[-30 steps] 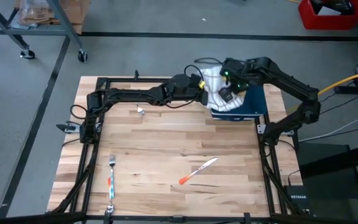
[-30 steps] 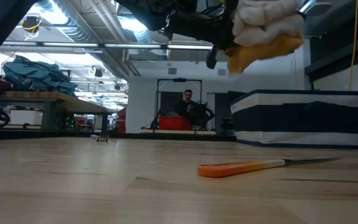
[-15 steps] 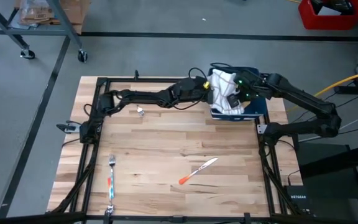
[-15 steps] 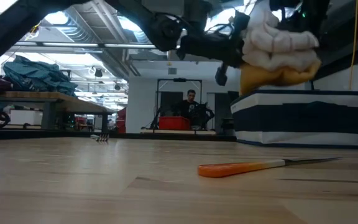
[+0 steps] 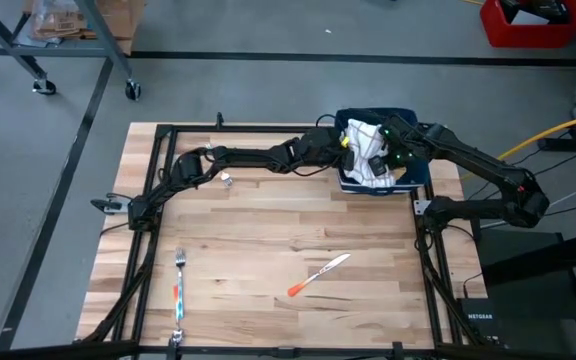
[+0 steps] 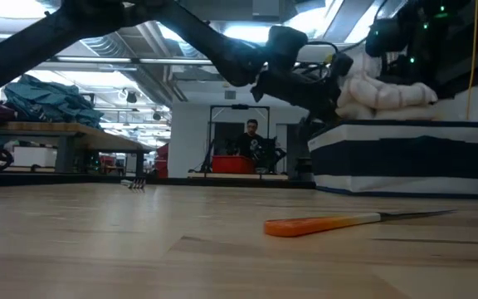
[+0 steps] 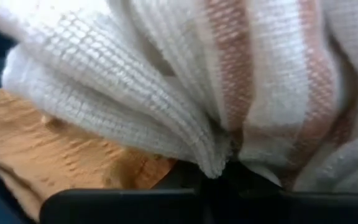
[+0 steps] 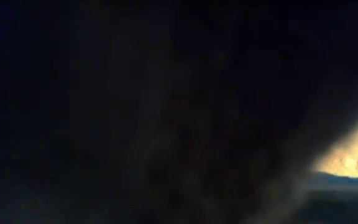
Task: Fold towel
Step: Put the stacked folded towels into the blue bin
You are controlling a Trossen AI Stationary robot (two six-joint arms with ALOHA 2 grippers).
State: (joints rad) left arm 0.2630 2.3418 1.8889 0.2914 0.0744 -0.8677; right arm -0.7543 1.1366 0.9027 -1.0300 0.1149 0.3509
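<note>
Table [image 5: 268, 250]: light wood, dark frame rails along the sides. Left arm [image 5: 238, 157] stretches from the left side across the far part of the table toward the far right corner. Right arm [image 5: 478, 165] reaches in from the right edge to the same spot.

Bin [image 5: 415, 172]: dark blue with white stripes, far right corner of the table. In the low view it sits right of centre [image 6: 401, 158], flat on the table.

Towel [image 5: 366, 152]: white with pale stripes and an orange part, bunched into a lump on top of the bin, not flat. Long axis runs roughly near-to-far in the high view; in the low view the lump [image 6: 384, 90] lies wider than tall on the bin's top edge. Left wrist view is filled with its folds [image 7: 166, 93], orange part beside the white.

Left gripper [image 5: 346, 148]: at the towel's left side, fingers together, clamped on the towel. Right gripper [image 5: 390, 155]: at the towel's right side, also closed on the towel; its own camera is nearly all dark.

Knife [image 5: 318, 275]: orange handle, lying near-centre on the table, well apart from the bin, blade pointing far-right. Fork [image 5: 179, 290]: near left, lying near-to-far. Small metal bit [image 5: 226, 179] under the left arm, far left.

Person [image 6: 251, 141] in the room beyond the table, by something red.
</note>
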